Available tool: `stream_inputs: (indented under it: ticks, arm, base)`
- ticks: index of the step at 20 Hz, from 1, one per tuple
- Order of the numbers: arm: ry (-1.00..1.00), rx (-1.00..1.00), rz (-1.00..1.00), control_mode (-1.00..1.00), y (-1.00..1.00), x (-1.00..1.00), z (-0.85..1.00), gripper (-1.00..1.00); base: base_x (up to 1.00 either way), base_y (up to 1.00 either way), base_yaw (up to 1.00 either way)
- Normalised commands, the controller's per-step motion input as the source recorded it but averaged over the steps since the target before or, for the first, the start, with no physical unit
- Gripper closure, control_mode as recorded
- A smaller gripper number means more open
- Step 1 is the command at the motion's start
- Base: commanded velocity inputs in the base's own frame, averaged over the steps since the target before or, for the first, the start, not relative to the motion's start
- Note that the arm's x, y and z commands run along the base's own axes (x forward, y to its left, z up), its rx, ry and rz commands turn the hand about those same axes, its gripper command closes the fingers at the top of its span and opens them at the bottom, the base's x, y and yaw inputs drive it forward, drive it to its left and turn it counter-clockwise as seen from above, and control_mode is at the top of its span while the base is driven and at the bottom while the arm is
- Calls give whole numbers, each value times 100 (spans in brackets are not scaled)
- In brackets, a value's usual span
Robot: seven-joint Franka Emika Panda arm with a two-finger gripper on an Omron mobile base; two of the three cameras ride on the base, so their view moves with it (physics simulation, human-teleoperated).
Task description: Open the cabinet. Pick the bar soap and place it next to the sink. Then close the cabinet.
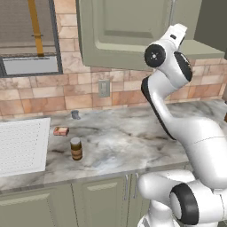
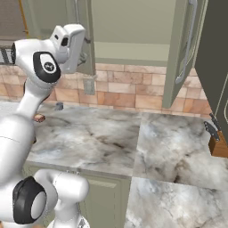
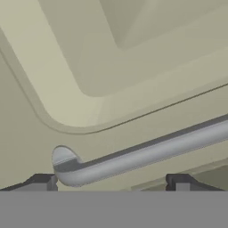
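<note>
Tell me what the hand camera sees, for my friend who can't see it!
A silver bar handle runs slantwise across a sage-green cabinet door with a raised panel, seen very close. The open gripper has its two dark fingertips at the bottom, one on each side of the handle's lower end, not yet closed on it.

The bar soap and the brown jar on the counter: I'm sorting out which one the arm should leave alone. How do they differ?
The bar soap is a low, salmon-pink block lying flat; the brown jar is a dark cylinder with a grey lid, standing upright and taller. The soap sits farther back, toward the brick wall; the jar stands nearer the counter's front edge. Both rest on the marble counter just right of the white sink, apart from each other.
</note>
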Motion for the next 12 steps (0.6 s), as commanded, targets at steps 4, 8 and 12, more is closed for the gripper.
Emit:
stream_inputs:
  ticks: [4,8,12]
  arm:
    - [0,0,14,-100,-14,43,1,-100]
    - [0,0,14,-100,-9,39,0,-100]
    - [4,0,14,-100,-8,50,0,-100]
  base:
    - [0,0,0]
    - [0,0,0]
    - [0,0,0]
